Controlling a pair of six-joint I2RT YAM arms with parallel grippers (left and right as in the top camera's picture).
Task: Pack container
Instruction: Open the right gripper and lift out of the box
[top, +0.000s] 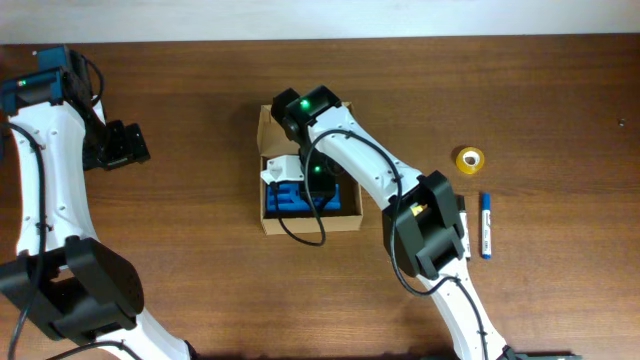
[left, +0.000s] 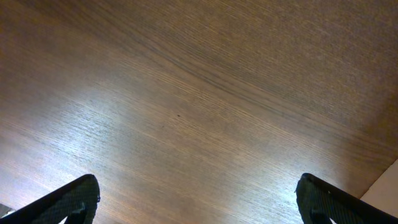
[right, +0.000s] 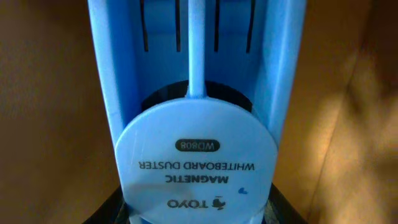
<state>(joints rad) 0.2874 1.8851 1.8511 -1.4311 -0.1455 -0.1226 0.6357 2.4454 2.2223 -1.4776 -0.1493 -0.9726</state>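
Observation:
The tan cardboard container (top: 310, 224) stands open at the table's middle; its inner walls show in the right wrist view (right: 50, 112). A blue magnetic whiteboard duster (top: 290, 198) lies inside it. My right gripper (top: 313, 180) reaches down into the box. In the right wrist view its dark fingers (right: 198, 211) sit on both sides of the duster (right: 196, 155), shut on it. My left gripper (top: 125, 145) is at the far left of the table, open and empty (left: 199, 202), over bare wood.
A yellow tape roll (top: 469, 158) lies right of the box. A blue marker (top: 485, 225) lies below it, with another pen (top: 463, 228) partly hidden beside the right arm.

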